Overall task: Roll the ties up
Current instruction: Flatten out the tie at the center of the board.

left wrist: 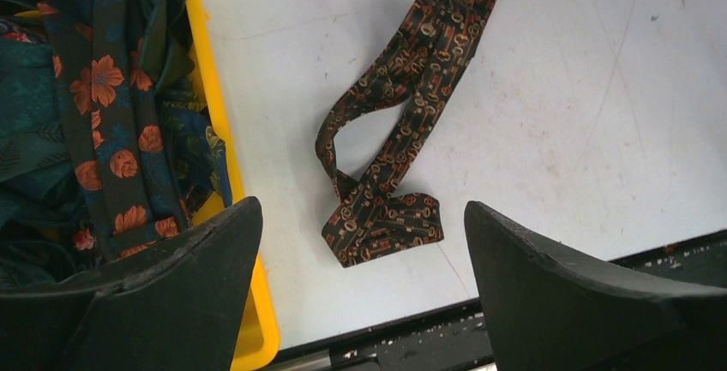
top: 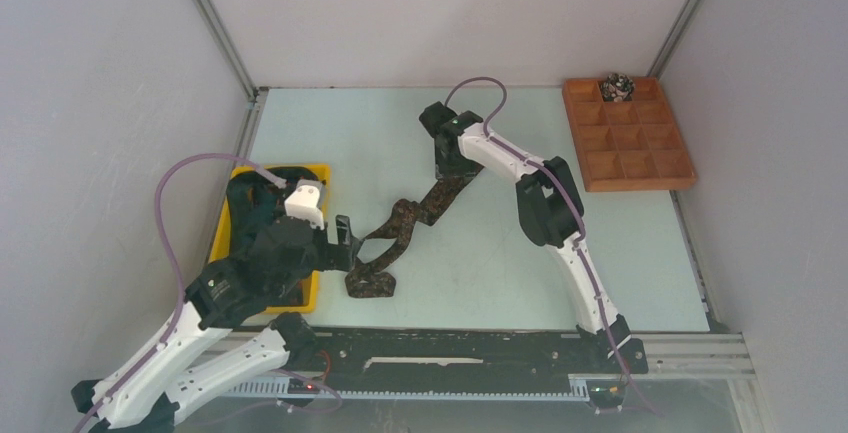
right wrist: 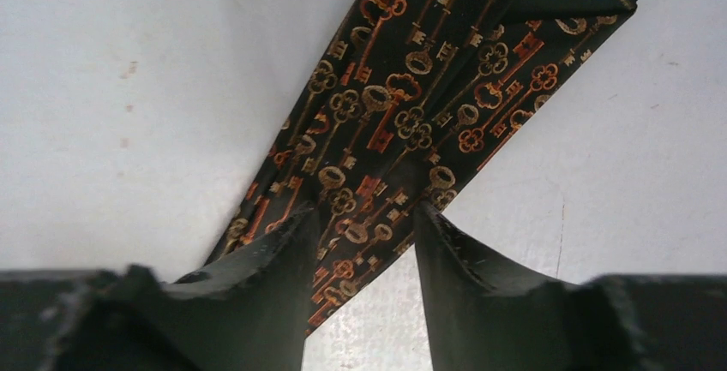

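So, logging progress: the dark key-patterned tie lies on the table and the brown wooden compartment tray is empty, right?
Not empty: the top external view shows a small rolled patterned tie in a far-row compartment of the brown wooden compartment tray. The dark key-patterned fabric tie does lie on the table.

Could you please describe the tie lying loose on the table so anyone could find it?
On the pale table, between the yellow bin and the wooden tray, one tie lies strung out diagonally. Unlike the floral ties in the bin, it bears gold keys.
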Action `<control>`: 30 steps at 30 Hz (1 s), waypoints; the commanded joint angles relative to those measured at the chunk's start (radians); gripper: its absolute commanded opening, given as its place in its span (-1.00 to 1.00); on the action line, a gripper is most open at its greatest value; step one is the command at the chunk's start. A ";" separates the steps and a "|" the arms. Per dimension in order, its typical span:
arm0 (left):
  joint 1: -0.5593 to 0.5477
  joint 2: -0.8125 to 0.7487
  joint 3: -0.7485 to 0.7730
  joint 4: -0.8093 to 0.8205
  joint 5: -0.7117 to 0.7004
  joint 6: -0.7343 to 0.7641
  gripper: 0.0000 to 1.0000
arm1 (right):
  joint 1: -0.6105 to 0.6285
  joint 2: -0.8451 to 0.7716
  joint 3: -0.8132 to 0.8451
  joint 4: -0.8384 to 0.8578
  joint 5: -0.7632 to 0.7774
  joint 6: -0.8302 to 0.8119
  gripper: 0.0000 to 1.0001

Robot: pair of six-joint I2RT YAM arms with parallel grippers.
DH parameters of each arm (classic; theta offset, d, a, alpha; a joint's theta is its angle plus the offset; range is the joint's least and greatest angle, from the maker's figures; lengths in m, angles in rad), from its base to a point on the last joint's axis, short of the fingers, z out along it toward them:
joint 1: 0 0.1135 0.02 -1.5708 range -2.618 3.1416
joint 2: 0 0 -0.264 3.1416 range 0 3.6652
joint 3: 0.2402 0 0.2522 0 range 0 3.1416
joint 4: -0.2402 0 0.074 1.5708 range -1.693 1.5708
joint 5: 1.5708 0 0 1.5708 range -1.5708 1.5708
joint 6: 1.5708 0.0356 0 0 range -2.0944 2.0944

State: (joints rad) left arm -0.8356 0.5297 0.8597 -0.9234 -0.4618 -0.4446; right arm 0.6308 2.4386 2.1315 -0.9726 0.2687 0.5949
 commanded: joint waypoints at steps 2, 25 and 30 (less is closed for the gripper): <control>-0.002 -0.144 -0.079 0.107 -0.041 -0.010 0.99 | -0.005 0.040 0.041 -0.069 0.048 -0.001 -0.18; -0.003 -0.194 -0.100 0.110 -0.087 -0.015 0.99 | -0.255 -0.005 -0.118 0.061 -0.110 -0.112 -0.46; -0.002 -0.180 -0.100 0.109 -0.094 -0.013 0.99 | -0.328 0.038 -0.040 0.037 -0.146 -0.135 -0.47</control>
State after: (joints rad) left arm -0.8356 0.3393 0.7601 -0.8383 -0.5228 -0.4450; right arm 0.3759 2.4050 2.0518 -0.8989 0.1020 0.5095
